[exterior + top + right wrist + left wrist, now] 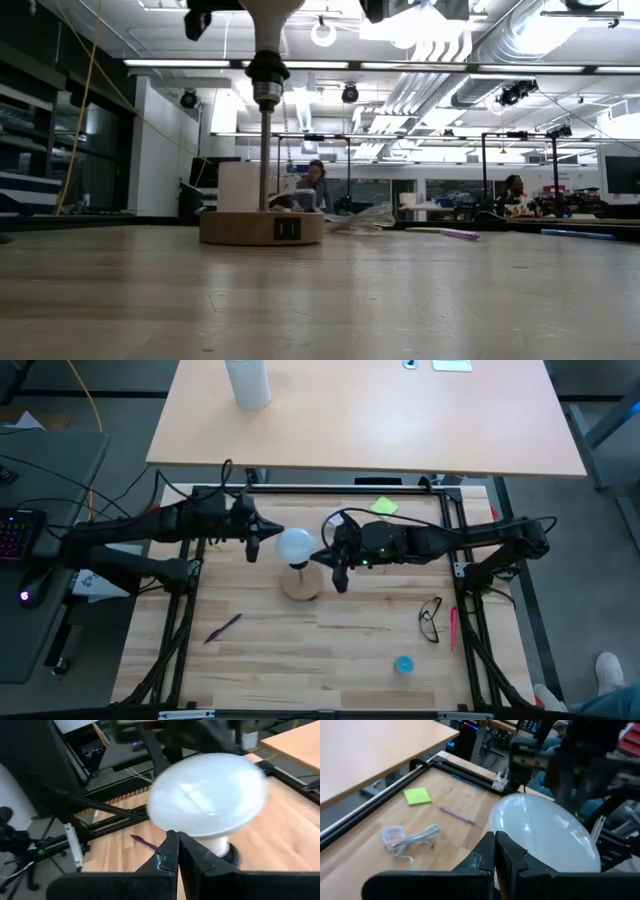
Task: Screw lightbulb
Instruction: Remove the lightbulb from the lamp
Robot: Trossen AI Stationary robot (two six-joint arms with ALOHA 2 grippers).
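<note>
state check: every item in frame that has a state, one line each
lightbulb: upright, base in the socket on the wooden lamp base, not held
left gripper: shut, beside the bulb
right gripper: shut, beside the bulb
glasses: lying unfolded on the table
white cylinder: standing upright

The wooden table (300, 660) carries a round wooden base (301, 586), glasses (430, 619), pens.

No text or label can be read anywhere.

The high camera looks straight down on the table (330, 650). The low camera looks level across it. Both wrist cameras see the lightbulb (545, 832) closely.
</note>
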